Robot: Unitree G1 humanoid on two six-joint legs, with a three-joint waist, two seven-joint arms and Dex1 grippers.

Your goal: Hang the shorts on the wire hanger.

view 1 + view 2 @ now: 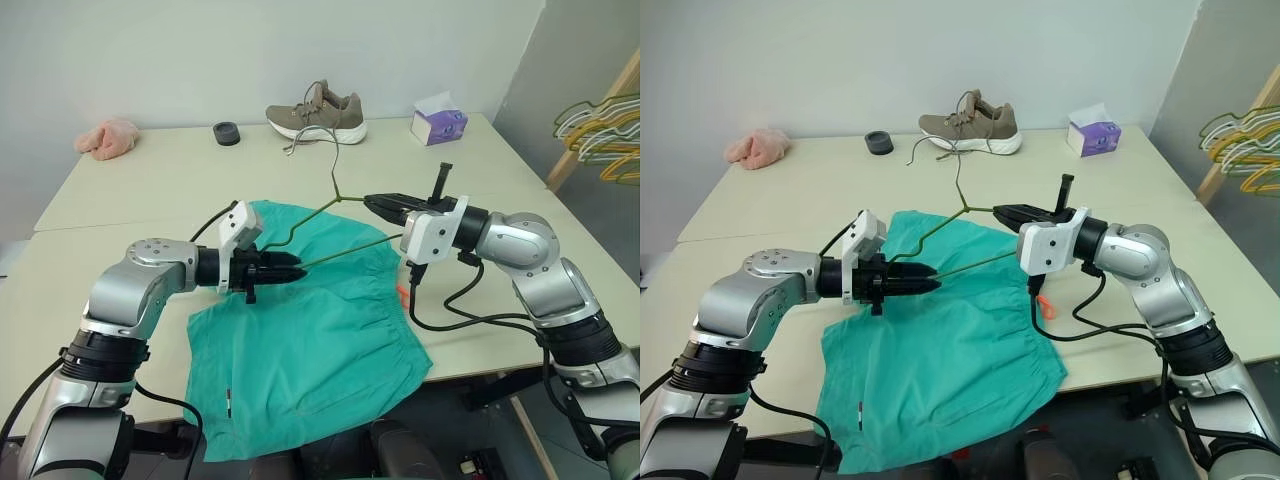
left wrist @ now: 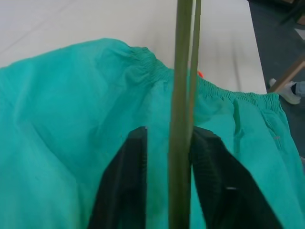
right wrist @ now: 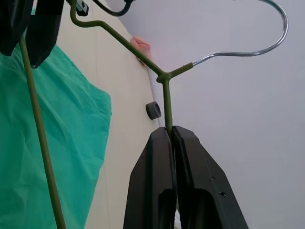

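- One table (image 1: 130,190), pale and wide, carries almost everything.
- One pair of shorts (image 1: 310,330) lies flat on the table's near part; its lower edge hangs over the front rim. One small orange tag (image 1: 1044,308) shows at the waistband side, near the right arm.
- One shoe (image 1: 318,115) stands at the far edge of the table, laces loose.
- One bunch of yellow and green hangers (image 1: 605,125) hangs off the table on the right.
- One hanger (image 1: 335,205) of thin olive wire is held in the air over the shorts, between the two grippers.
- One tissue box (image 1: 438,122) and one pink cloth (image 1: 107,138) lie far back, well apart.
- One dark ring (image 1: 227,133) sits beside the shoe.
- Two grippers: the left gripper (image 2: 167,143) has its fingers on both sides of the hanger's wire, one finger touching it; the right gripper (image 3: 170,138) is clenched on the hanger's upper wire, just below the neck.
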